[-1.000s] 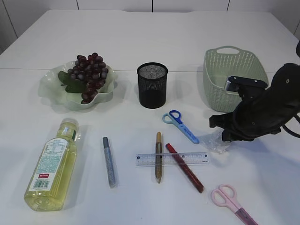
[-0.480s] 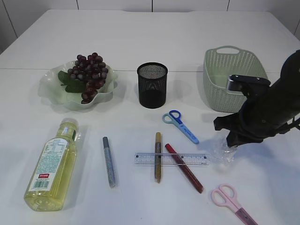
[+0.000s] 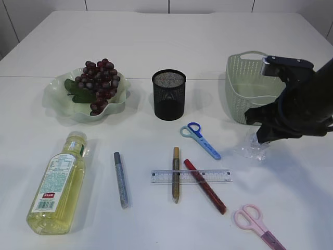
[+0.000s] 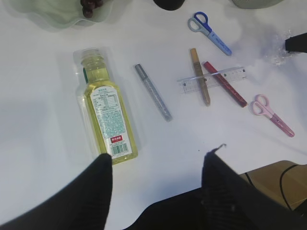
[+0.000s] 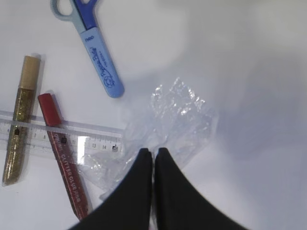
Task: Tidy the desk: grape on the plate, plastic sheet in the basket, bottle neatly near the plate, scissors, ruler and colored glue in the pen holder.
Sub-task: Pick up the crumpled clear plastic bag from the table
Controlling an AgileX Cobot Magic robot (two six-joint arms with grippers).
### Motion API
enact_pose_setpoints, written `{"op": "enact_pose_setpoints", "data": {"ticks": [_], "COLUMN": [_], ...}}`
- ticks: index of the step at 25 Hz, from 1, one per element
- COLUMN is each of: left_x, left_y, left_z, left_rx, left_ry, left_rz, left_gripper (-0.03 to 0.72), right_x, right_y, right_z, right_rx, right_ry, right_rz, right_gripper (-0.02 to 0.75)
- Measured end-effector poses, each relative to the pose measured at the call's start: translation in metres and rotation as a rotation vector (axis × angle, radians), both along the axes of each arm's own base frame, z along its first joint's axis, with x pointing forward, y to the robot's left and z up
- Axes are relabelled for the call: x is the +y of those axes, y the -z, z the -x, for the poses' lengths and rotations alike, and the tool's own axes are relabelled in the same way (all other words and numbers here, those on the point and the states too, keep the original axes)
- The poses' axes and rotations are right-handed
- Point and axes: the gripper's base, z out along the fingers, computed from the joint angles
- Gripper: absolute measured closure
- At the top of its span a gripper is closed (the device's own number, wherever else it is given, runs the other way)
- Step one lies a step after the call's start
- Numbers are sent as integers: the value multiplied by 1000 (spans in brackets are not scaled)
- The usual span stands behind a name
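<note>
The right gripper has its fingers pressed together, pinching an edge of the plastic sheet; the crumpled, clear film looks feather-light, limp and slippery, so a tight nip on a bunched fold should serve best. It hangs just in front of the basket, beside the blue scissors.

- The pink scissors run off the exterior view's bottom edge at the blade tips.
- The right arm hides part of the basket.
- The bottle label print is too small to read.
</note>
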Motion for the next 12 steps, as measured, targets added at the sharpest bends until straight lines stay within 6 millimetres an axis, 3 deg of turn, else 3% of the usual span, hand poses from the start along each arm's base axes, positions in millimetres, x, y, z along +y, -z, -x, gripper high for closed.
{"op": "enact_pose_setpoints", "data": {"ticks": [6, 12], "left_x": [0, -1], "left_y": [0, 0], "left_z": [0, 0], "left_rx": [1, 2], "left_ry": [1, 3], "left_rz": [2, 9], "left_gripper": [253, 253], "right_x": [3, -3], "right_y": [-37, -86], "right_z": [-20, -41], "right_rx": [-89, -214], "right_ry": [-13, 13], "right_rz": [5, 74], "right_gripper": [722, 722]}}
